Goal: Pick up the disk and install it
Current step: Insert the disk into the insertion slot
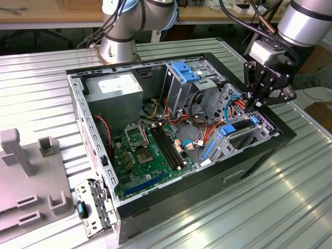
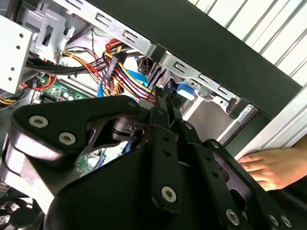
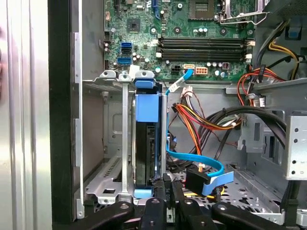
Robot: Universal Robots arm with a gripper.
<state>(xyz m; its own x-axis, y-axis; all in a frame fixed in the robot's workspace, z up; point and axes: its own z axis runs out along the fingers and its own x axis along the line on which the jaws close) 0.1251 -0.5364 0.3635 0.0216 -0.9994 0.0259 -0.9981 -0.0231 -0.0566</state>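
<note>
Black gripper [image 1: 252, 104] on the silver arm [image 1: 306, 21] is hanging over one corner of the open computer case [image 1: 171, 207], on the exterior view's right. Its two fingers [image 2: 160, 103] are sitting very close together, almost touching, and both wrist views are showing them that way.

The disk [image 3: 145, 143] is standing on its thin edge inside a slot of the metal cage [image 3: 123, 143]. Its blue frame is hugging its dark body. The gripper [image 3: 161, 184] is sitting right at the near end of the disk, but I cannot tell if it is pinching the disk or only touching it. In the exterior view the disk [image 1: 239, 128] is sitting low in the case, just under the gripper, with its blue edge showing.

Red, orange and yellow wires [image 3: 201, 120] are curling beside the cage, and a blue cable [image 3: 192, 160] is looping near the disk. A green board [image 1: 142, 155] is lying flat on the floor of the case, and a grey box [image 1: 114, 93] is sitting in the far corner.

In the second wrist view a person's hand [image 2: 271, 165] is resting outside the case. The case is sitting on a ribbed metal table [image 1: 259, 207]
</note>
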